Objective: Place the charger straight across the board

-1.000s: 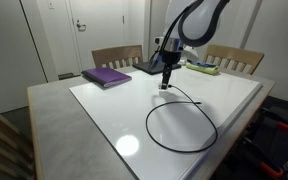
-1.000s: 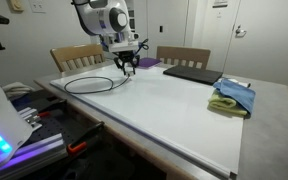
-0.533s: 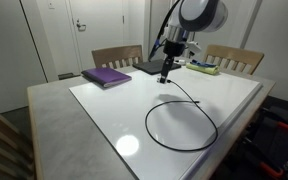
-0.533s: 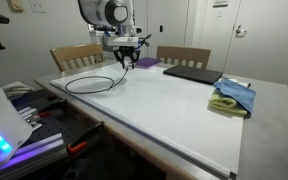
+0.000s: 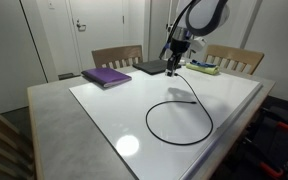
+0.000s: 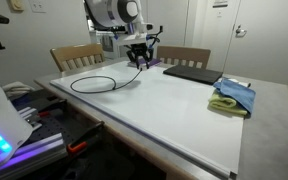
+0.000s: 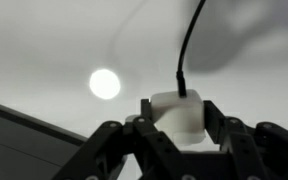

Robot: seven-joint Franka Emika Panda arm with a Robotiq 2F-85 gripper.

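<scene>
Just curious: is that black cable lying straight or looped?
Looped. The charger curves in a wide ring on the board, its white plug held in the jaws.

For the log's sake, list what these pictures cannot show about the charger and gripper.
- The charger: its dark connector end is too small to make out in detail in both exterior views.
- The white plug: clear in the wrist view only; in the exterior views it is too small for detail.
- The loop on the board: cut off by the wrist view's top edge; the background there is blurred.
</scene>
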